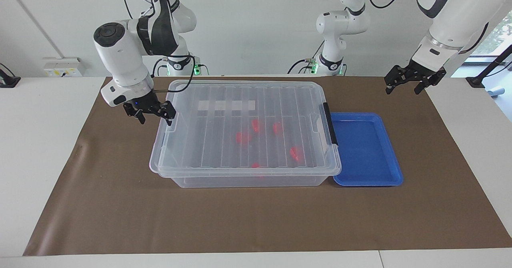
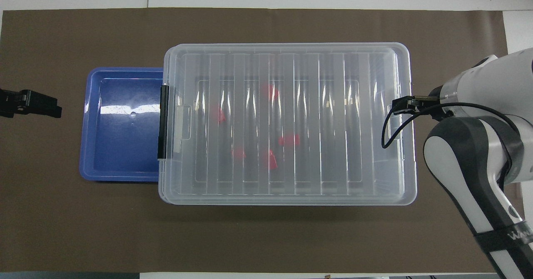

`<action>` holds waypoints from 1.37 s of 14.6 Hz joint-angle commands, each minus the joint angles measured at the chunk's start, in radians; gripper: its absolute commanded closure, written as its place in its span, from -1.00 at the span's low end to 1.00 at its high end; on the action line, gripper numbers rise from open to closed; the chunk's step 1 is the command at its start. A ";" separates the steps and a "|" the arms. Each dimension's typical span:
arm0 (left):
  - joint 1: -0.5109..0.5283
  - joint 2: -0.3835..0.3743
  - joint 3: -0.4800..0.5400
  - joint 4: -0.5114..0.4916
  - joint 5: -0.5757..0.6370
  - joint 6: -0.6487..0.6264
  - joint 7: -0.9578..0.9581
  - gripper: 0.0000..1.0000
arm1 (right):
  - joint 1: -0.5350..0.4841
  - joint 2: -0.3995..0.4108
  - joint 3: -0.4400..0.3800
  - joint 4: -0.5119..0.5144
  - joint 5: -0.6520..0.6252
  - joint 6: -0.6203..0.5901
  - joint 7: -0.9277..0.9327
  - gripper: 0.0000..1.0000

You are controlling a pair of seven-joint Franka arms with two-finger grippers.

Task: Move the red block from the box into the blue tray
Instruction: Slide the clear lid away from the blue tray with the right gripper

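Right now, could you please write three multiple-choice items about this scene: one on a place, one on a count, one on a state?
1. Where is the blue tray?
A. On the lid
B. Beside the box, at the left arm's end
C. Inside the box

2. How many red blocks show through the lid?
A. Two
B. Five
C. Nine

3. What state is the box in?
A. Lid on
B. Lid off
C. Tipped over

Answers:
1 B: the tray lies against the end with the black clip.
2 B: five red pieces are seen in both views.
3 A: the ribbed lid covers the box; the right gripper is at its other end, the left gripper waits raised.
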 commanded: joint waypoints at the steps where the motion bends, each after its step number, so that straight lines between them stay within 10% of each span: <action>1: 0.008 -0.024 0.000 -0.023 -0.013 0.002 0.006 -1.00 | -0.008 -0.021 0.002 -0.040 0.008 0.031 -0.008 -1.00; 20: 0.008 -0.025 0.000 -0.023 -0.013 0.002 0.006 -1.00 | -0.223 -0.016 -0.001 -0.047 -0.004 0.033 -0.368 -1.00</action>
